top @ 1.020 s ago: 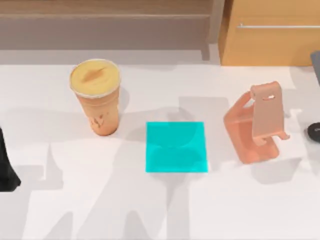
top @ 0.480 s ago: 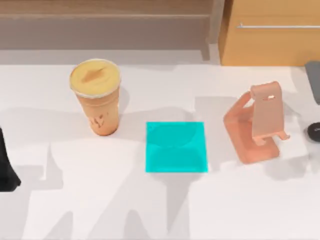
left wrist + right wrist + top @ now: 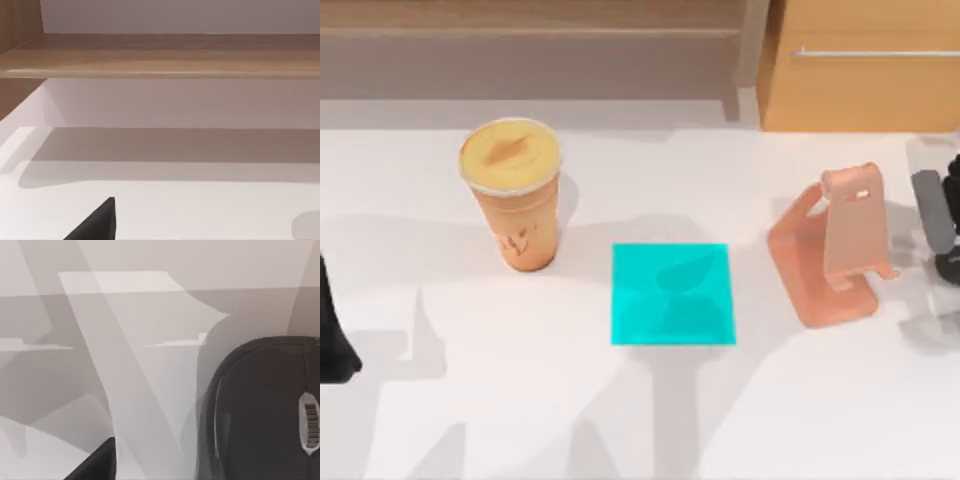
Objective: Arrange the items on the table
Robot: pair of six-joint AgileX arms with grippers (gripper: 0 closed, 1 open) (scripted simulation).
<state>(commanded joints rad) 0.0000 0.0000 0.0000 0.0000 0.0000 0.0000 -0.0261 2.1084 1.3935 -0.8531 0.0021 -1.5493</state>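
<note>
One cup point(image 3: 512, 193) left of one mat point(image 3: 672, 294); one stand point(image 3: 834, 245) and one mouse point(image 3: 262, 410) right. Right gripper point(image 3: 942, 210) over mouse, jaws unclear.

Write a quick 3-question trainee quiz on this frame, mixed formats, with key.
1. True or false: the orange-tan cup stands on the cyan mat.
2. Multiple choice: what sits between the cyan mat and the right gripper in the top view? A) a wooden bowl B) the salmon-pink phone stand C) a red book
3. Fill in: the right wrist view shows the black computer ____ lying on the white table.

Key: 1 false, the cup stands on the table, left of the mat and apart from it. 2 B. 3 mouse.
</note>
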